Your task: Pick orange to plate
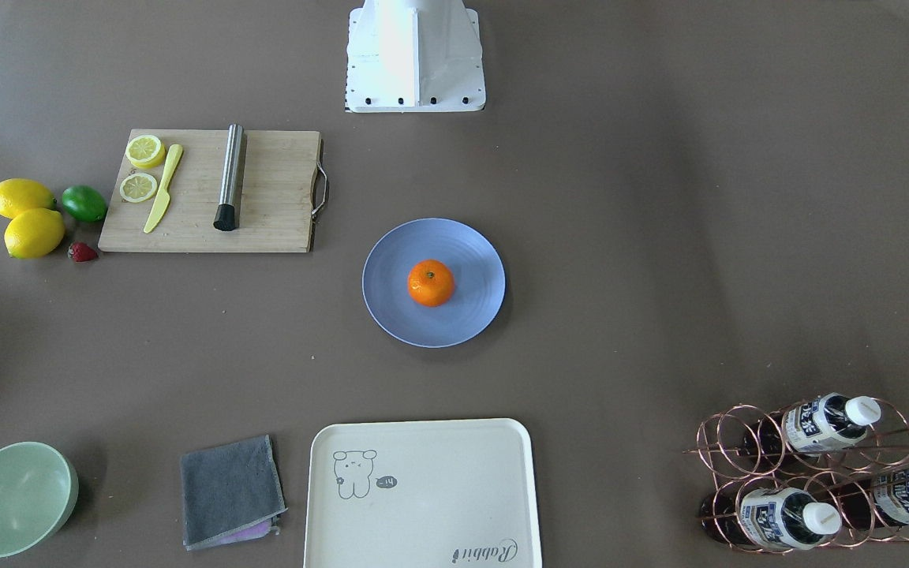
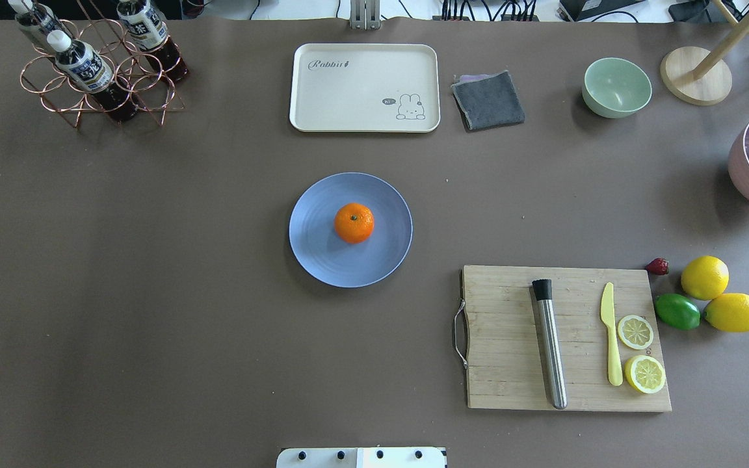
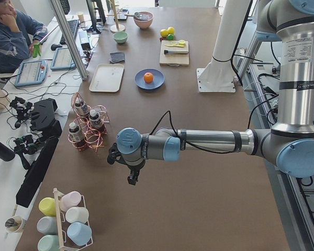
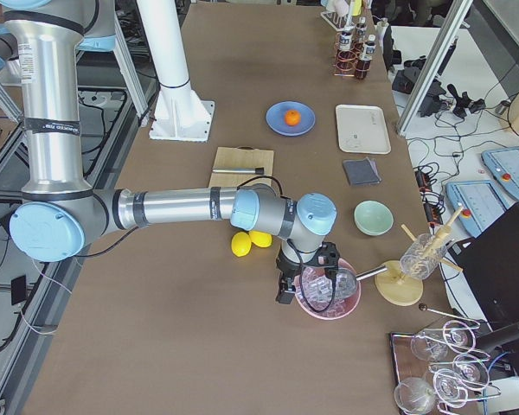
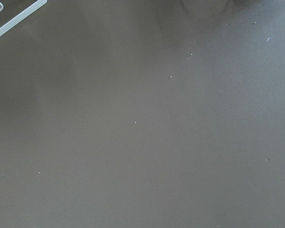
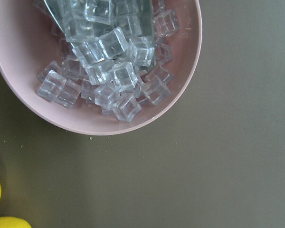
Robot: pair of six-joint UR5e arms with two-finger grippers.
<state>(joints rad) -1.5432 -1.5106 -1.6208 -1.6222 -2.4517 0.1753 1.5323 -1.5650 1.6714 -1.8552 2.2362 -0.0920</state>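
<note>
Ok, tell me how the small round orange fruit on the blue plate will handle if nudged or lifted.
The small round orange fruit would likely roll if nudged: it is near-spherical and rests free on the round pale-blue plate, whose low rim may barely check it. Its matte, lightly textured skin suggests decent grip.

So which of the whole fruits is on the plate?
The orange, sitting near the middle of the blue plate. The two whole lemons, the lime and the strawberry lie on the table beside the cutting board.
</note>
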